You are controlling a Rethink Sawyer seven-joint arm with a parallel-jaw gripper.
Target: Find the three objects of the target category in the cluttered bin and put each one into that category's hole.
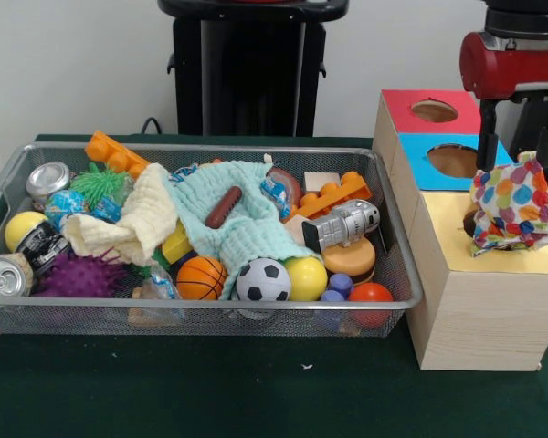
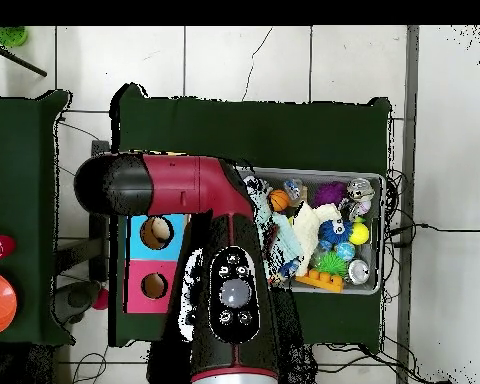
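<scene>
Dark green cloth covers the table (image 1: 256, 392), with a wire mesh bin (image 1: 397, 274) beside a pale wooden box (image 1: 479, 319) whose top shows red, blue and yellow panels with round holes. The gripper (image 1: 516, 155) hangs over the yellow panel, open above a limp polka-dot cloth (image 1: 516, 205) that drapes over that hole (image 1: 473, 222). The fabric is soft and crumpled and could snag on the rim, so it looks best pushed down through the opening. Two more cloths lie in the bin: a mint waffle-weave one (image 1: 247, 224) and a cream one (image 1: 132, 224), tangled among smooth balls, dented cans and plastic bricks.
</scene>
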